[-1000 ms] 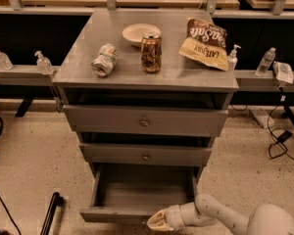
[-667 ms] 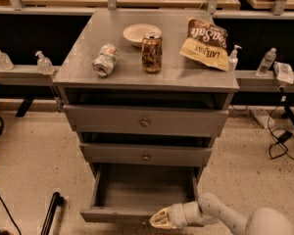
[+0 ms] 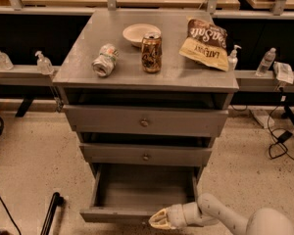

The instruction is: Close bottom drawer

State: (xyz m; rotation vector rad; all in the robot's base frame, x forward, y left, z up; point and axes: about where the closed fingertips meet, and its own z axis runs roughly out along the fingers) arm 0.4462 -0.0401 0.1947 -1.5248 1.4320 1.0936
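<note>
The bottom drawer (image 3: pixel 118 213) of the grey cabinet is pulled far out, and its plain grey inside shows empty. Its front edge runs along the bottom of the view; its knob is hidden. My gripper (image 3: pixel 158 220) comes in from the lower right on a white arm and rests against the right part of the drawer's front. The two drawers above, top (image 3: pixel 145 122) and middle (image 3: pixel 146 155), sit nearly shut.
On the cabinet top (image 3: pixel 83 53) stand a bowl (image 3: pixel 139 33), a can (image 3: pixel 151 53), a crushed bottle (image 3: pixel 104 59) and a chip bag (image 3: pixel 205 43). Spray bottles line the shelves behind. A black stand (image 3: pixel 50 212) is at the lower left; cables (image 3: pixel 279 141) lie at the right.
</note>
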